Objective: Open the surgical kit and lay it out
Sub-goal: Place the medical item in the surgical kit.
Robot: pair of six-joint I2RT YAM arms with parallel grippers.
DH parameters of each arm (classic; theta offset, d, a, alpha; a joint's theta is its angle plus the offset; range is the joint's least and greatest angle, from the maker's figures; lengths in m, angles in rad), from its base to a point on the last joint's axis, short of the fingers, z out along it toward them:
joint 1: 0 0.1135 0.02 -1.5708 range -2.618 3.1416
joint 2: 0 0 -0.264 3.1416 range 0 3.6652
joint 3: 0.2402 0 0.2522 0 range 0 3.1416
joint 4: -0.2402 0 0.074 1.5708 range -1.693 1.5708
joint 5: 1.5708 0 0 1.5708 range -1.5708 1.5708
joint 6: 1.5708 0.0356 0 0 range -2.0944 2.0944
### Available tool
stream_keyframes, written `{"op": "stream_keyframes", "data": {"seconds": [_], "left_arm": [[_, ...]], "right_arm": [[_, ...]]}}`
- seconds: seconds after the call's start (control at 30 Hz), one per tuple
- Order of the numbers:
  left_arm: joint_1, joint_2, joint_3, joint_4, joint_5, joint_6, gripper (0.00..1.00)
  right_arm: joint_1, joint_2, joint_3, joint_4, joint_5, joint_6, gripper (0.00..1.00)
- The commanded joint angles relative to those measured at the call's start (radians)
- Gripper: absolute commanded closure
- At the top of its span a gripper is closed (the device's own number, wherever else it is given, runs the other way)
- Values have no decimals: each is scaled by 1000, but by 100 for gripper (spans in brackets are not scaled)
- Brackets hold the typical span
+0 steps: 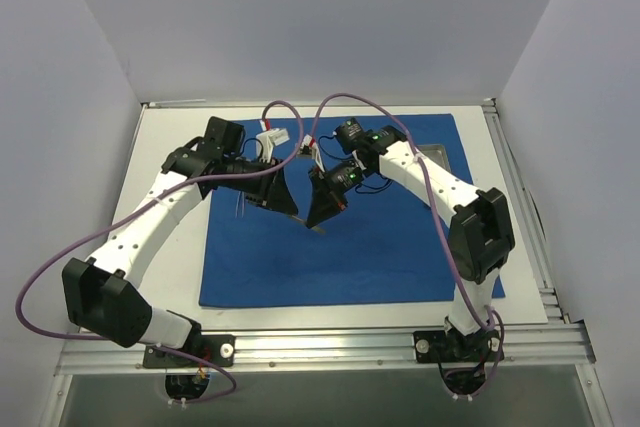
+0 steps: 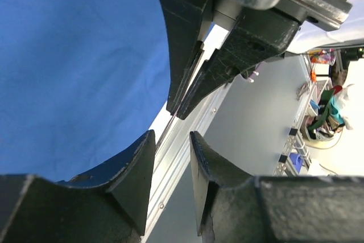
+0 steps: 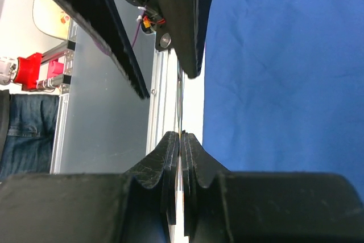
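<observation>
right end effector (image 3: 180,136) clenched on silver instrument (image 3: 181,115) | left end effector (image 2: 170,139) released | blue cloth (image 1: 400,237) flat within table (image 1: 170,247) edges

right pincer (image 3: 181,136) clamped on thin silver tool (image 3: 181,112), blue cloth (image 3: 284,83) at right

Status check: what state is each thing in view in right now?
blue cloth: unfolded, spread flat.
silver instrument: lifted above the cloth, pinched at one end.
right gripper: shut on the silver instrument.
left gripper: open, fingers near the instrument's free end, not gripping it.
</observation>
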Motion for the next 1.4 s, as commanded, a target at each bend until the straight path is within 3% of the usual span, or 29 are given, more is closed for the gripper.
{"op": "stream_keyframes", "data": {"seconds": [0.0,0.3,0.53,0.8,0.9,0.97,1.1,1.17,1.2,1.3,1.37], "left_arm": [[-18,-44,-5,7,33,9,60],[-21,-69,-23,21,5,-20,43],[-21,-84,-63,56,11,-51,42],[-22,-78,-61,74,44,-63,68],[-25,-75,-64,76,53,-67,81],[-28,-75,-67,77,57,-74,98],[-27,-93,-78,94,39,-97,98],[-22,-106,-80,113,-23,-121,98],[-21,-118,-89,125,-39,-135,98],[-9,-141,-98,191,-97,-201,98],[2,-155,-107,267,-134,-273,98]], "right_arm": [[3,-59,19,-26,-44,-26,100],[12,-84,-4,-58,-65,-61,100],[16,-88,-15,-77,-73,-89,100],[16,-82,-7,-79,-73,-90,100],[16,-82,-4,-79,-72,-89,100],[16,-82,-2,-74,-66,-84,100],[13,-90,-18,34,9,8,99],[-3,-126,-53,139,75,181,89],[-10,-145,-93,237,127,229,76],[-49,-212,-163,393,189,396,52],[-69,-234,-179,432,189,457,43]]}}
